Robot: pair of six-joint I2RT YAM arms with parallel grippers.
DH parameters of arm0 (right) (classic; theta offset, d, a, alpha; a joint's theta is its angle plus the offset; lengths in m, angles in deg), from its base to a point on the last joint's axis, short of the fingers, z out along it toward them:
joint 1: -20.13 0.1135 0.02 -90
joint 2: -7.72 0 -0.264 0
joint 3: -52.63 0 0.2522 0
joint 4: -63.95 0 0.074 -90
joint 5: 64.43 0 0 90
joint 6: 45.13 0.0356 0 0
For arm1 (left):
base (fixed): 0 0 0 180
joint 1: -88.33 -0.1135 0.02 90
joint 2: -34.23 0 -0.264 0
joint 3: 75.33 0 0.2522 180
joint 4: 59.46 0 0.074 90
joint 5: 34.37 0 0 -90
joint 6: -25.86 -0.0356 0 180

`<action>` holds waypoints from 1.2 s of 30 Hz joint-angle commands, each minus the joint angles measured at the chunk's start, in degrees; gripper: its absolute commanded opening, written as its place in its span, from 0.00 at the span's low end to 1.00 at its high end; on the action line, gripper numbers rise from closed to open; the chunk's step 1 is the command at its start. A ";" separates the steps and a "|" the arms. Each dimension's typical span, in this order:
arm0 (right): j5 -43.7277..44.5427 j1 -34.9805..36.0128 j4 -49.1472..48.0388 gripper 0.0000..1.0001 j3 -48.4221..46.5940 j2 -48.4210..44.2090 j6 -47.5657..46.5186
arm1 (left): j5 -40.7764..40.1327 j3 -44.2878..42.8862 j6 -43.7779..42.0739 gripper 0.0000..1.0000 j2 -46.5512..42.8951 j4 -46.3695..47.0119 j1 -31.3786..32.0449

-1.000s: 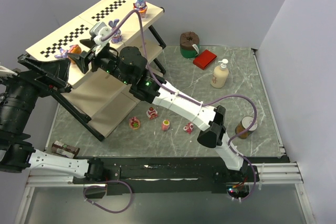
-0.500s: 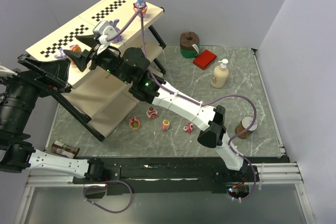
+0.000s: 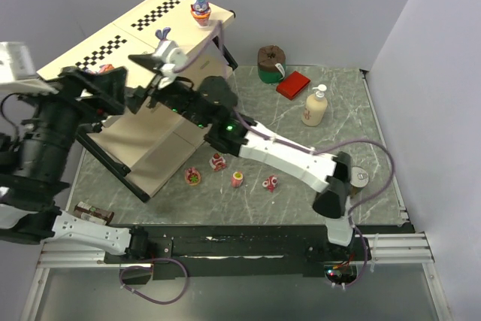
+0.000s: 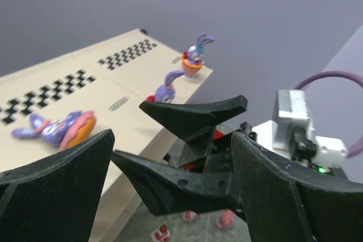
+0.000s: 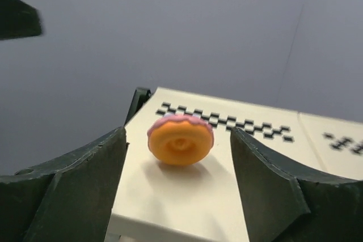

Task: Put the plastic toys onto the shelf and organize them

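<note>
The right hand (image 5: 177, 134) hung released over the shelf (image 5: 170, 199), the tipped toy (image 5: 180, 141) lying on the top board beyond its fingertips, touching neither. The left hand (image 4: 170, 135) gaped, holding nothing. One bunny (image 4: 194, 60) stood at the far corner, and small pieces (image 3: 237, 179) lay on the bench (image 3: 255, 99).

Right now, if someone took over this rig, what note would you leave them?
Left end effector: open, empty, facing the shelf top.
Right end effector: open, empty, over the top board of the cream three-tier shelf with black frame.
Done: three purple plastic bunny figurines on that board, two upright, one on its side.
Left: four small pink-red plastic toys on the grey marbled table; perhaps right the tipped bunny.
</note>
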 commanded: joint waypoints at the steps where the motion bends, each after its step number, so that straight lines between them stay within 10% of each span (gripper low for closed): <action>1: -0.51 0.24 -9.17 0.83 4.48 -11.33 -3.10 | 7.15 -5.28 -13.71 0.91 7.87 7.63 0.37; 16: 26.89 -2.74 -2.86 0.86 40.43 -38.75 -11.29 | 19.99 -28.92 -4.43 0.99 30.11 -25.21 -12.54; 36: 24.89 -15.75 20.79 0.84 38.52 -42.81 4.19 | 21.57 -33.76 27.56 0.97 22.92 -63.27 -38.64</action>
